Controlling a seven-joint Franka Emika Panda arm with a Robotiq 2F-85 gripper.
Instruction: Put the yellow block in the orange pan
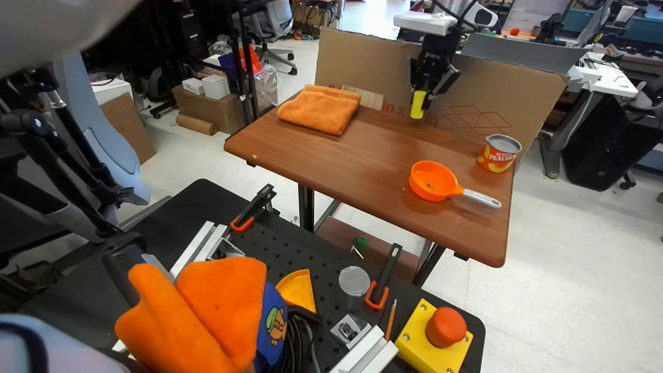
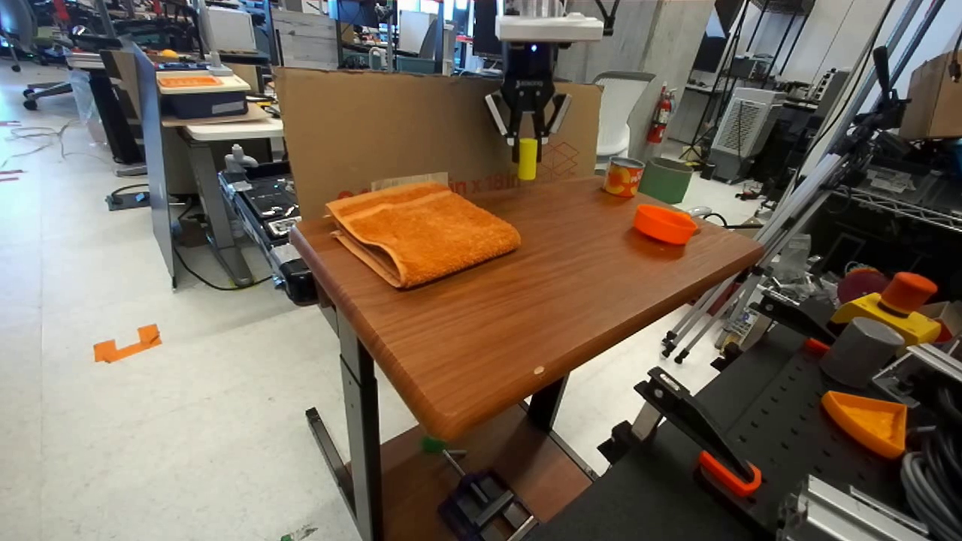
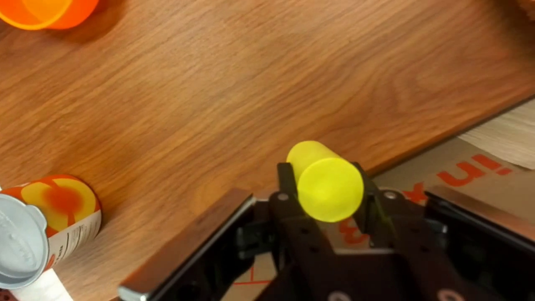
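Wooden tabletop (image 1: 352,160) below; yellow block (image 3: 330,190) clamped in claw (image 2: 527,149), lower end jutting beneath.

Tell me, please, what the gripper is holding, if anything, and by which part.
The gripper holds the yellow block by opposite sides of its upper part; its lower end protrudes beneath.

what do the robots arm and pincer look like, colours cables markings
What shows of the arm is mostly white, with black cables looping past a boxy white housing. Below it, the pincer is black and angular, with silvery outer links and two slim black fingers. A small blue light glows near its top; the pale lettering is too small to read.
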